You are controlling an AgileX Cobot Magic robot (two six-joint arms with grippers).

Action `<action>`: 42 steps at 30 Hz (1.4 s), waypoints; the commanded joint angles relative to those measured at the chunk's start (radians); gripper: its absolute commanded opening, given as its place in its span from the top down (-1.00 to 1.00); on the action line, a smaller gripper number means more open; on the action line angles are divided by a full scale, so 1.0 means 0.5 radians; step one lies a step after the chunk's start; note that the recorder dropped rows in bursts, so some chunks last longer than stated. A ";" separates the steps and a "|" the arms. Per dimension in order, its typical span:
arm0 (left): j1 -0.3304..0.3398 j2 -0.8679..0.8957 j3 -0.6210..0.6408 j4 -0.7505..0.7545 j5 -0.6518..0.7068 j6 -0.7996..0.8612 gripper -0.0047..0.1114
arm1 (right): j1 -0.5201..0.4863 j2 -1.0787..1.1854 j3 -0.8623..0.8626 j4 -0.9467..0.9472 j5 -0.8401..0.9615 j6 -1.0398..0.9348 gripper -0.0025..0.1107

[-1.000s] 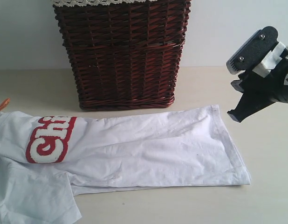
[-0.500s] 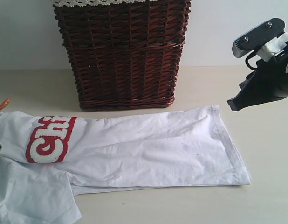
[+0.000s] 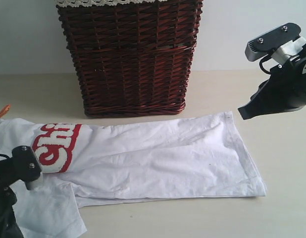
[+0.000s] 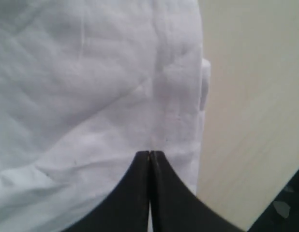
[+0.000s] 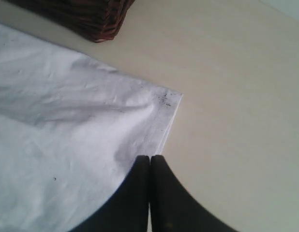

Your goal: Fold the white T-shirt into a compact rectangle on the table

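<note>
The white T-shirt lies flat on the table, folded lengthwise, with its red lettered band at the left. My left arm stands over the shirt's near-left part. In its wrist view the left gripper is shut, tips over white cloth beside a hemmed edge, with nothing seen between the jaws. My right gripper hangs just right of the shirt's far-right corner. In its wrist view the right gripper is shut over the hem, below the corner.
A dark wicker basket with a lace-trimmed top stands behind the shirt, close to its far edge, and a corner of the basket shows in the right wrist view. Something small and orange pokes in at the left edge. Bare tabletop lies right of the shirt.
My left arm has come into the exterior view at the lower left, over the shirt. The right gripper has tilted and edged left toward the shirt's far-right corner.
</note>
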 commanded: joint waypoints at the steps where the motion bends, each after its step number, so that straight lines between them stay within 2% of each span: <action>1: -0.099 0.175 0.009 0.098 -0.106 -0.159 0.92 | -0.009 0.000 -0.019 0.031 -0.027 -0.036 0.96; 5: -0.187 0.343 0.009 0.088 -0.131 -0.155 0.92 | -0.009 0.000 -0.019 0.037 -0.032 -0.053 0.96; 14: -0.379 0.481 0.009 0.080 0.172 -0.147 0.92 | -0.009 0.000 -0.019 0.050 -0.049 -0.067 0.96; 22: -0.387 0.481 -0.009 0.082 0.266 -0.117 0.92 | -0.009 0.000 -0.019 0.098 -0.018 -0.072 0.96; 30: -0.387 0.291 -0.266 -0.055 0.365 -0.033 0.92 | -0.009 0.171 -0.019 0.201 0.071 -0.163 0.96; 32: -0.348 0.205 -0.314 -0.025 0.256 -0.087 0.92 | -0.009 0.263 -0.054 0.204 0.147 -0.163 0.96; 35: -0.206 0.102 -0.333 0.067 -0.086 -0.375 0.92 | -0.009 0.423 -0.162 0.204 0.361 -0.158 0.96; 38: 0.025 0.089 -0.333 0.244 -0.385 -0.804 0.92 | -0.009 0.577 -0.235 0.222 0.479 -0.158 0.96; 42: 0.328 0.165 -0.329 0.440 -0.580 -1.215 0.92 | -0.009 0.727 -0.265 0.255 0.410 -0.158 0.96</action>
